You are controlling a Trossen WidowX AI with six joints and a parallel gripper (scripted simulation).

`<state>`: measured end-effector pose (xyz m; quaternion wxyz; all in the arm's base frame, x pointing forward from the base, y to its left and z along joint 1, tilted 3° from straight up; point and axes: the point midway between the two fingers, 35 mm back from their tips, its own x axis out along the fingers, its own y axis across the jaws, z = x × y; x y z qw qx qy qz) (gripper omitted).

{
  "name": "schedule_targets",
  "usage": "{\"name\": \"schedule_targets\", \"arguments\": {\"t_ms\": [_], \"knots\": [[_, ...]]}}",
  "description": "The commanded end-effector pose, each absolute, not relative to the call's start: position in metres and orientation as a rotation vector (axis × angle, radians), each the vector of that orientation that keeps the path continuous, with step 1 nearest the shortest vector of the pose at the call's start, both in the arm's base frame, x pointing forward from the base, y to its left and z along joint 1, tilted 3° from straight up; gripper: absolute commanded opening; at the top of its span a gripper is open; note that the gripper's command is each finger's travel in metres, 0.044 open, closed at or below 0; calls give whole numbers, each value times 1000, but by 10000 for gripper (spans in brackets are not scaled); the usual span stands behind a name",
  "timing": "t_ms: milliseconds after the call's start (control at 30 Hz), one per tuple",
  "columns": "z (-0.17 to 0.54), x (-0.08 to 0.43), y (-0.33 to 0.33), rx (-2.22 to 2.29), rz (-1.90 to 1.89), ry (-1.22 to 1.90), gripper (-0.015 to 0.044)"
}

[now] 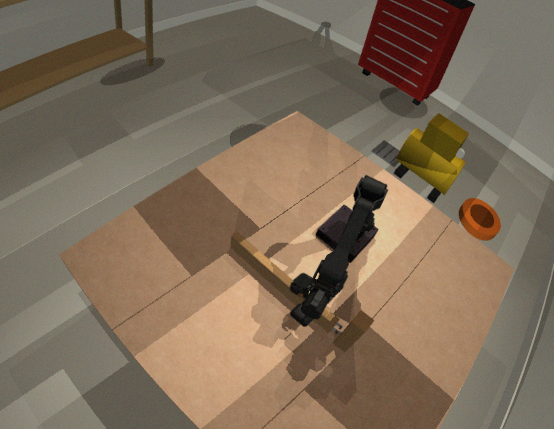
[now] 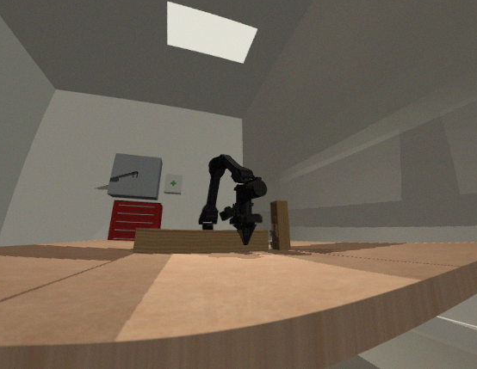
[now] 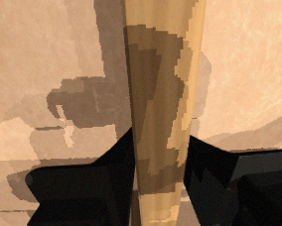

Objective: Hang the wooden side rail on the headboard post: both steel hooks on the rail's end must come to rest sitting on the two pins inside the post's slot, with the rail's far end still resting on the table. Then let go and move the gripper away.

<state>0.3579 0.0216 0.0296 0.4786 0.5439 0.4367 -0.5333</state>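
The wooden side rail (image 1: 263,263) (image 2: 186,241) (image 3: 159,99) stands on its narrow edge, roughly level, low at the table top. My gripper (image 1: 313,307) (image 2: 246,241) (image 3: 150,129) is shut on the rail near its hook end, one finger on each side. The steel hooks (image 1: 338,327) stick out of that end toward the headboard post (image 1: 355,332) (image 2: 281,224), which stands upright. A small gap shows between the rail's end and the post. The pins in the slot cannot be made out, and whether the hooks touch them is not visible. The rail's far end is at table height.
The arm's dark base plate (image 1: 341,228) sits on the table behind the rail. Beyond the table are a red tool cabinet (image 1: 416,36) (image 2: 136,220), a yellow machine (image 1: 431,156), an orange ring (image 1: 468,221) and a wooden shelf (image 1: 66,61).
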Motion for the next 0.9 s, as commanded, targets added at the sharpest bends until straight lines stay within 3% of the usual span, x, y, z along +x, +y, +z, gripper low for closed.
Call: {"name": "schedule_targets", "arguments": {"t_ms": [0, 867], "knots": [[30, 366, 21, 1322, -1282, 1057, 0], [31, 362, 21, 1321, -1283, 1057, 0]]}}
